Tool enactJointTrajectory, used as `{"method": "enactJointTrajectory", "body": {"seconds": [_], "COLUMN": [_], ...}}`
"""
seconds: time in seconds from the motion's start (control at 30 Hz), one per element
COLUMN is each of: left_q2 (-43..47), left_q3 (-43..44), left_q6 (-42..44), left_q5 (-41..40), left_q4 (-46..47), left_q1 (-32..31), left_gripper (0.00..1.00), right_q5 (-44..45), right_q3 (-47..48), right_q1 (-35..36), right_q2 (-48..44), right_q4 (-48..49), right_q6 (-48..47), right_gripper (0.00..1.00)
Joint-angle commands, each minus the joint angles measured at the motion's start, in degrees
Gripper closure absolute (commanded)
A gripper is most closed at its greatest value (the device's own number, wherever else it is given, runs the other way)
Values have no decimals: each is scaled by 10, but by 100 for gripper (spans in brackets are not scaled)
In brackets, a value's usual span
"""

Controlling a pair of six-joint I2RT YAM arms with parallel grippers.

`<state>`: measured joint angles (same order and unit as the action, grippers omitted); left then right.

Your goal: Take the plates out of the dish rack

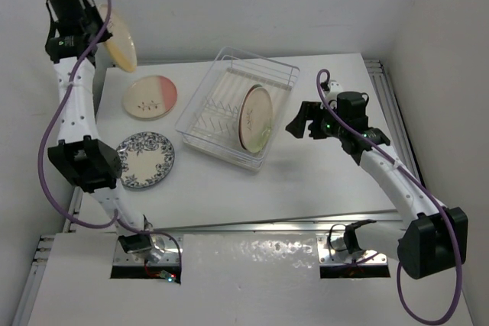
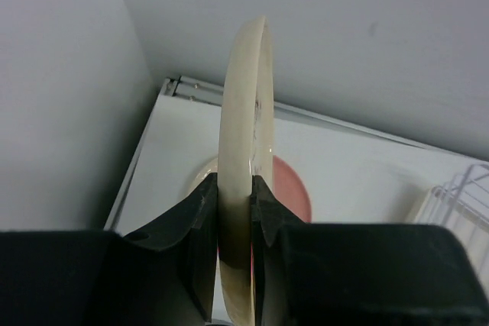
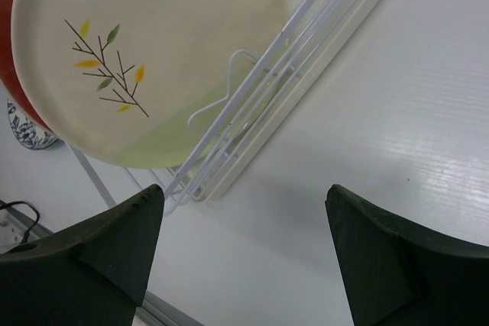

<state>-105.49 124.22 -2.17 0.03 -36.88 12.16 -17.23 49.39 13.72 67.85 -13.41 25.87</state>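
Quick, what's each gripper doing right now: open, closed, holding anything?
Left gripper: closed on a cream plate.
Right gripper: open, holding nothing.

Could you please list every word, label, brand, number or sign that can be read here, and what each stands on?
There is no readable text in any view.
The plate standing in the dish rack carries only a twig-and-leaf drawing, no letters.
The blue-and-white plate and the pink-and-cream plate show patterns only.
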Motion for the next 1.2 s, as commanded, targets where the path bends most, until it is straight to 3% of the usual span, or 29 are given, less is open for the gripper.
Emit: {"method": "enactJointTrajectory", "body": {"seconds": [0.0, 0.13, 0.3, 0.43, 0.9, 1.07, 1.17], "left_q2": [22, -22, -59, -61, -133, -155, -170], "left_q3": [-56, -75, -110, -171, -228, -238, -235], "left_q6": [-58, -61, -70, -64, -136, -138, -125], "left_q5": [133, 219, 312, 303, 362, 366, 350], "left_q4": [97, 108, 152, 227, 301, 296, 282], "left_q1": [22, 75, 85, 91, 119, 124, 124], "left_gripper": [100, 100, 100, 100, 100, 94, 79], "right_q5": [-15, -21, -25, -27, -18, -15, -17], "right_q3": [19, 22, 24, 31, 83, 94, 104], "right_q1": [3, 3, 3, 3, 4, 8, 10], "right_q2": [-7, -5, 2, 7, 16, 21, 27], "right_q4": [22, 18, 17, 15, -20, -20, -26], "right_q6": [-3, -3, 9, 21, 43, 53, 52], "right_gripper": [15, 15, 15, 16, 18, 18, 18]}}
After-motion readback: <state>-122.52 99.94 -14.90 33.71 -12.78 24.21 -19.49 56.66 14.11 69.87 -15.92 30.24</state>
